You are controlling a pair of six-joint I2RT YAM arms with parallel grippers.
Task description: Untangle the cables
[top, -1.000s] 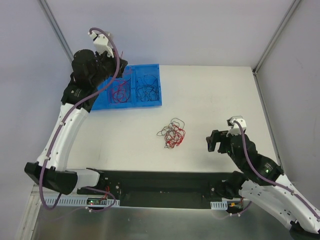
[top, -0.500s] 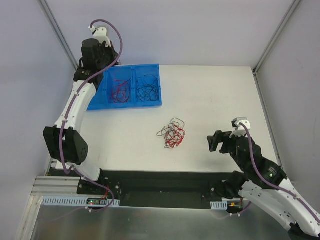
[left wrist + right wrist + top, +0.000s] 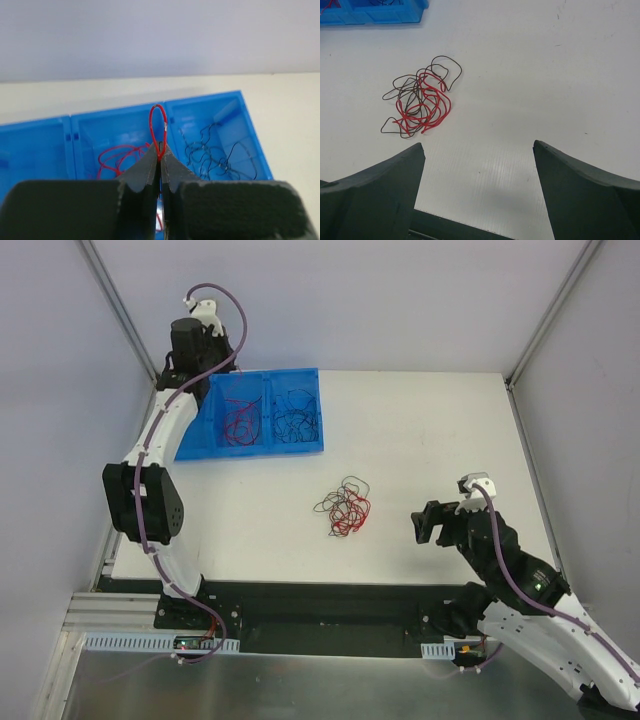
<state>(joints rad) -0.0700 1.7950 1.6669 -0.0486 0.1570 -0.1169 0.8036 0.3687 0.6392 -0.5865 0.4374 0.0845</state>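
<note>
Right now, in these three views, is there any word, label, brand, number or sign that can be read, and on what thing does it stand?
No text can be read in any view.
The blue bin, the table, the tangle of cables and the red cable held in the left gripper bear no print.
The small board at the left arm's base is too small to read.

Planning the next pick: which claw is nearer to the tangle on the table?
Right. The right claw hangs right of the tangle; the left claw, pinching a red cable, is far back at the blue bin.
</note>
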